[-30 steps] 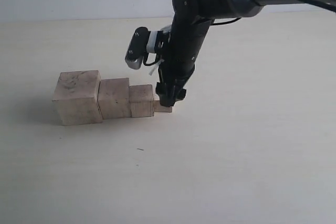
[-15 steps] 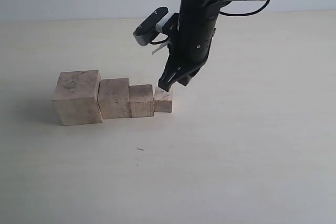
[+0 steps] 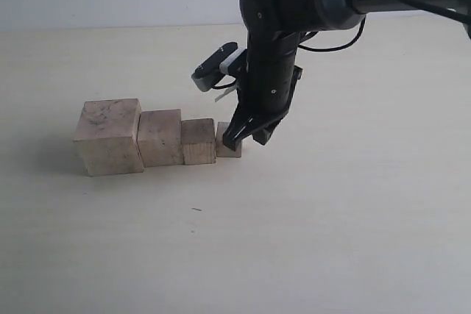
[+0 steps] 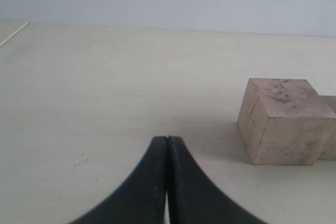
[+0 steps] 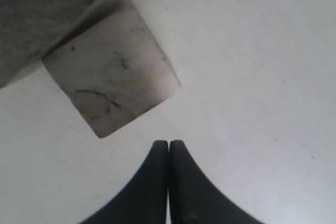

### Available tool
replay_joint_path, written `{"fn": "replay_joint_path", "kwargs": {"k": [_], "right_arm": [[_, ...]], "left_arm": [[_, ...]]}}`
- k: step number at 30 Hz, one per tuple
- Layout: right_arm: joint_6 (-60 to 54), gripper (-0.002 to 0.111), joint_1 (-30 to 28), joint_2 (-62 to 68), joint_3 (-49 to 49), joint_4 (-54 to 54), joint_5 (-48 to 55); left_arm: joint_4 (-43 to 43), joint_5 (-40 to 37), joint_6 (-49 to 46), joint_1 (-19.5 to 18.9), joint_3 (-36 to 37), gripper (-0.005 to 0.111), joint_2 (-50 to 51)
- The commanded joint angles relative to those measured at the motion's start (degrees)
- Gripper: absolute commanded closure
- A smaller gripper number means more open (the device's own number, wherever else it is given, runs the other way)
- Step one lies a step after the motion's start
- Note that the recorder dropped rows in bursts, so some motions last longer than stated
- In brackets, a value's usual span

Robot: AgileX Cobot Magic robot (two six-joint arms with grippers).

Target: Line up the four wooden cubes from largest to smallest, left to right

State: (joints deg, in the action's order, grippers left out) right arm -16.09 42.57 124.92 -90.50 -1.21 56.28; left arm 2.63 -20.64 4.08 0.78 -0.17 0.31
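We see the four wooden cubes in one row on the pale desk, stepping down in size from left to right. The largest cube stands at the left end. The second cube touches it, the third cube comes next, and the smallest cube closes the row on the right.

The right tool hangs low just beside the smallest cube, on its right. Its wrist view shows the right tool with its fingers pressed together and gripping nothing, the smallest cube lying near the tips.

The left tool is likewise pinched closed and empty, with the largest cube resting apart from it on the desk.
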Motion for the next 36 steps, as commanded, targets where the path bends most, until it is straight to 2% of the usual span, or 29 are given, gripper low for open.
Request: {"fn": "replay_joint_path", "kwargs": {"k": [1, 19, 25, 36], "right_arm": [[0.9, 0.108, 0.0, 0.9, 0.2, -0.3, -1.6], [0.6, 0.108, 0.0, 1.9, 0.2, 0.2, -7.6], [-7.0, 0.108, 0.0, 1.9, 0.2, 8.1, -8.0], [-1.7, 0.108, 0.0, 1.7, 0.2, 2.3, -8.0]], "left_arm": [[0.0, 0.5, 0.5, 0.4, 0.2, 0.107, -0.3], [0.0, 0.5, 0.5, 0.4, 0.2, 0.107, -0.3], [0.0, 0.5, 0.5, 0.4, 0.2, 0.107, -0.3], [0.0, 0.5, 0.5, 0.4, 0.2, 0.107, -0.3]]}}
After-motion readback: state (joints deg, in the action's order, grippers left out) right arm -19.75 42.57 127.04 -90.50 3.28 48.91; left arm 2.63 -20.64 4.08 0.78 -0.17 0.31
